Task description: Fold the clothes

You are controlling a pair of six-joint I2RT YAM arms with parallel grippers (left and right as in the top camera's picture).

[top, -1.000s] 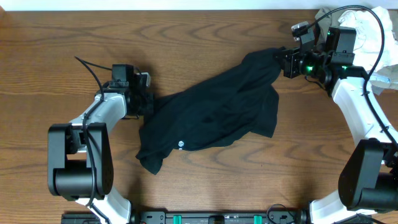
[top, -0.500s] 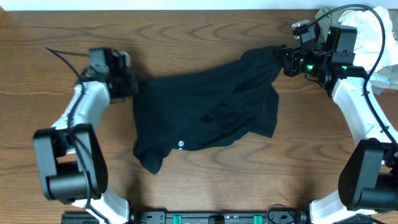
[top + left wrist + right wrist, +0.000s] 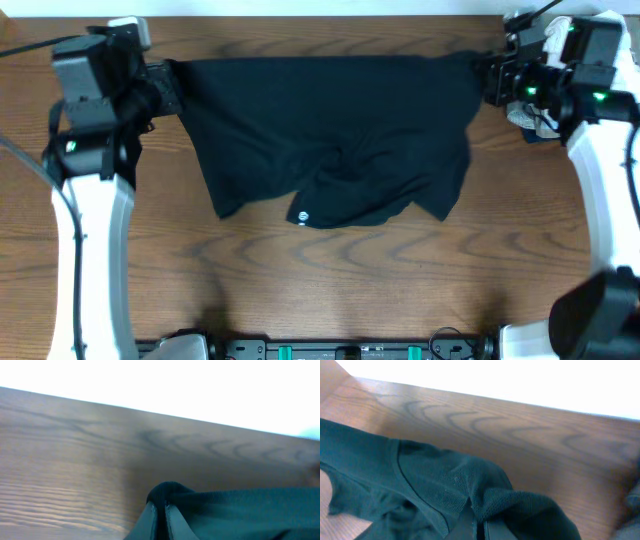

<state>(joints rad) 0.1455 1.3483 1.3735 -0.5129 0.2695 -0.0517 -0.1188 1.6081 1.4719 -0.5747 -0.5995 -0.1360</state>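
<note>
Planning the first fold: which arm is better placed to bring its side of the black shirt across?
Left, probably: the left gripper holds a t-shirt corner whose edge runs straight; fabric below the right gripper is rumpled.

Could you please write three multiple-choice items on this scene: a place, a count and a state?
1. The white logo on the black t-shirt sits: A by the held far edge; B near the loose near edge; C dead centre.
2. How many tools grip the t-shirt? A none; B one; C two.
3. The t-shirt is: A balled up; B stretched wide; C folded square.
B, it lies by the hem; C, left tool and right tool each pinch fabric; B, it spans between them.
</note>
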